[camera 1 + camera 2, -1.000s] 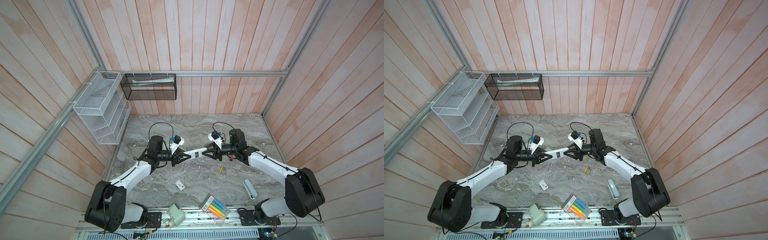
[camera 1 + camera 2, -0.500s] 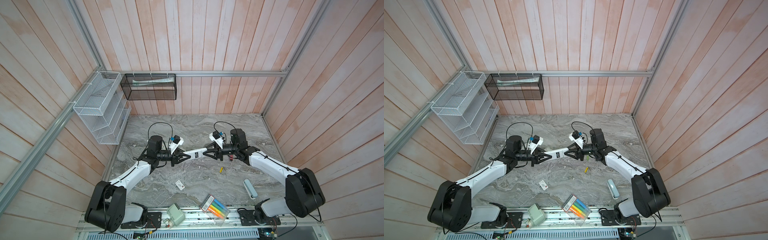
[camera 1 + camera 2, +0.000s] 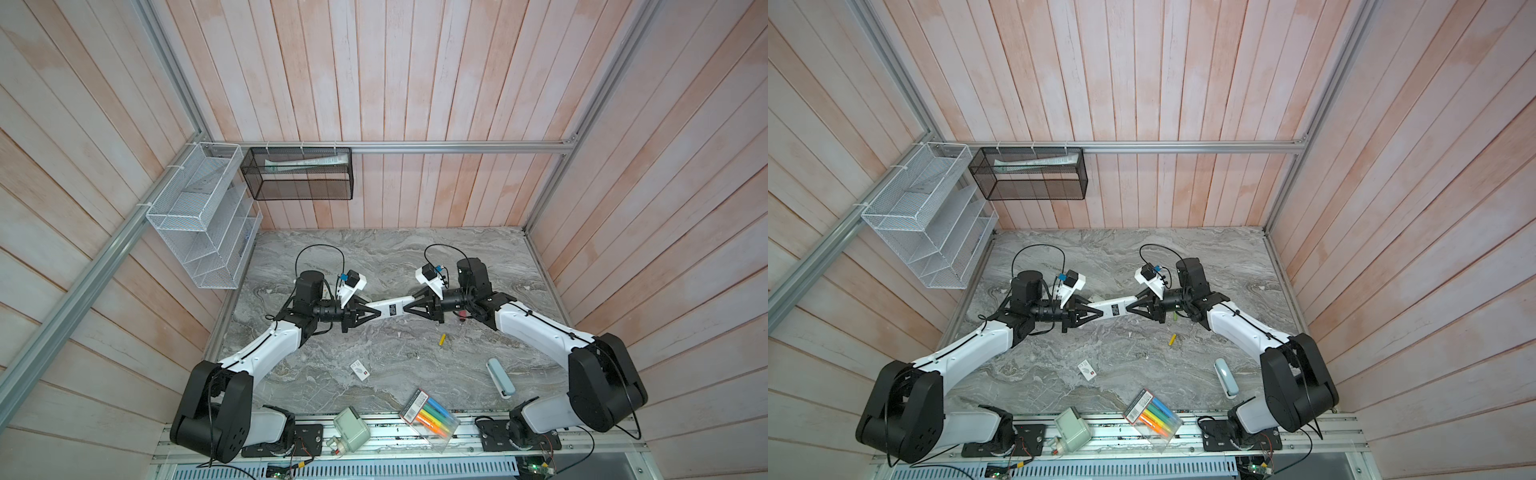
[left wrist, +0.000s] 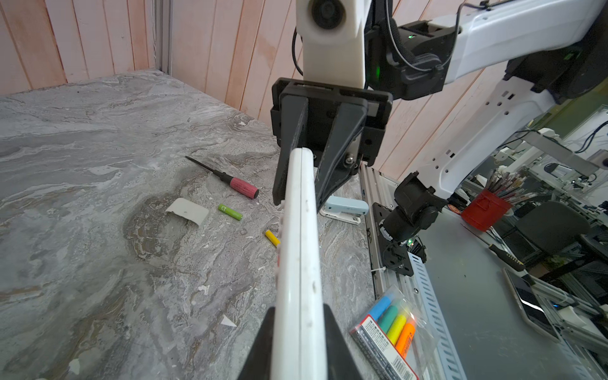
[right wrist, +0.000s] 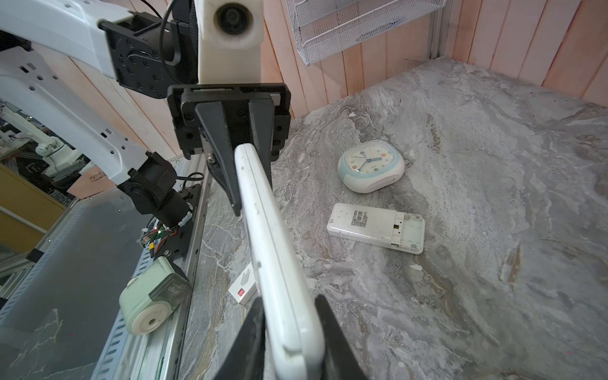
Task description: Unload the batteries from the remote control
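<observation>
**Both grippers hold the remote**

The left gripper (image 3: 373, 313) and right gripper (image 3: 406, 308) each clamp one end of the white remote control (image 3: 389, 309), held above the marble table (image 3: 374, 257). A green battery (image 4: 230, 212) and a yellow battery (image 4: 272, 238) lie on that table.

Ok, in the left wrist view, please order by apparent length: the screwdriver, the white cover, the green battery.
Longest: screwdriver
Then: white cover
Shortest: green battery
They lie close together, so nearness hardly matters.

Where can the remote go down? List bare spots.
Bare: the far table strip along the back wall; the patch between the small white box and yellow battery. Crowded: front edge, by marker pack and stapler.
</observation>
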Controlling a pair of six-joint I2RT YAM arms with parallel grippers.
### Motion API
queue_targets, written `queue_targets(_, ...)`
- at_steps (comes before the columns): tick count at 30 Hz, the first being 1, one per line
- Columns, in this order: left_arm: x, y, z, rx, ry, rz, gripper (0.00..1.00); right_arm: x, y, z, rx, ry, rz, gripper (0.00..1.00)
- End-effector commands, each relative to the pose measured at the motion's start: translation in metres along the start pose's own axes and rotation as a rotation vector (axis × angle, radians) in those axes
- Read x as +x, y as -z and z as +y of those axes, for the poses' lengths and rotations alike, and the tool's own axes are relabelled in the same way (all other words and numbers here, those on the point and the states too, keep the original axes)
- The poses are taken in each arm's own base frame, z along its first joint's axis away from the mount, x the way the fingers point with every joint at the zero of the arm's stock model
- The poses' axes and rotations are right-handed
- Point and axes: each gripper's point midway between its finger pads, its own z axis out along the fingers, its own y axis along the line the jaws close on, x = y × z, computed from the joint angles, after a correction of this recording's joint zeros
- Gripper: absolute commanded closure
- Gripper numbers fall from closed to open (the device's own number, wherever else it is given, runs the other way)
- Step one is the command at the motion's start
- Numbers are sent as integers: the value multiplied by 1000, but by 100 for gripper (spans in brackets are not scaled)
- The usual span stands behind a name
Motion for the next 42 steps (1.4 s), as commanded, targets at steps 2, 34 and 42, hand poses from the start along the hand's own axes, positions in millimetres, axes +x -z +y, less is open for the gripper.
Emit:
queue_targets(2, -7, 3, -17, 67, -47, -18, 99, -4, 10, -21, 98, 14, -5, 79)
queue_targets(34, 6, -8, 7, 61, 264, -37, 100, -4, -10, -39, 130, -168, 4, 74)
queue_targets(42, 9, -12, 17, 59, 326, -28, 100, -1, -11, -46, 139, -262, 6, 75)
